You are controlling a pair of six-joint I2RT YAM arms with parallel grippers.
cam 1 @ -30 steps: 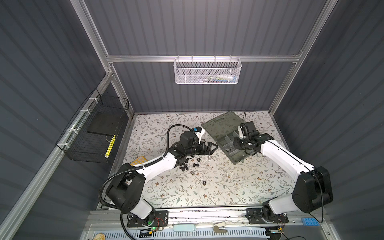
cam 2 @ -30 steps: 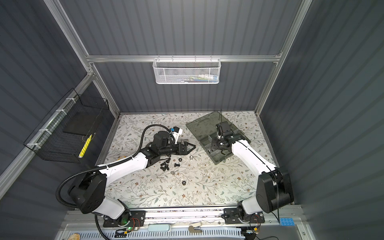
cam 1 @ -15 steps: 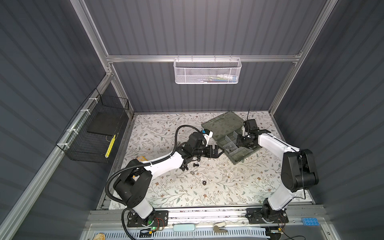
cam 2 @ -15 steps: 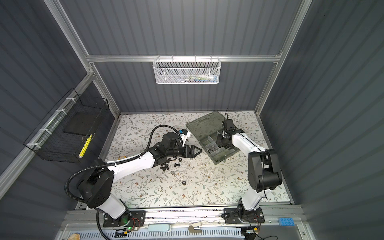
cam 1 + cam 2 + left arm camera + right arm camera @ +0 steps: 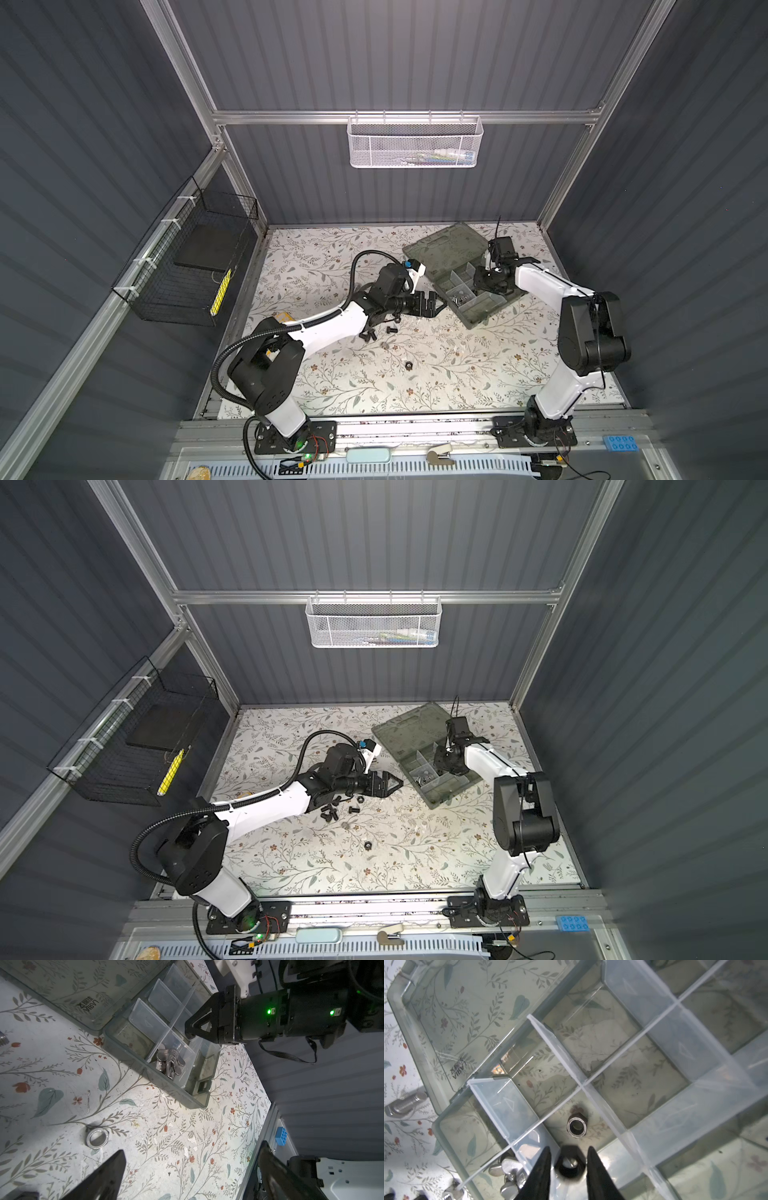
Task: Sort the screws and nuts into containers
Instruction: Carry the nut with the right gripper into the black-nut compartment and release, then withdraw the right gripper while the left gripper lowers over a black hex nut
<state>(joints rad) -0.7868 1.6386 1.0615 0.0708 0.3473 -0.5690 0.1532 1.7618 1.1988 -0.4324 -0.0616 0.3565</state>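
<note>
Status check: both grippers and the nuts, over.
Left gripper open, empty, above mat. Right gripper over case, jaws parted, black nut between them. Silver nut below in compartment. Nothing blocking.

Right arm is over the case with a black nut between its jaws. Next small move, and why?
Probably open the right gripper a touch wider and hold still: the black nut sits between the jaws with slim gaps either side, seemingly over the compartment where another nut already lies, so it should drop in there.
</note>
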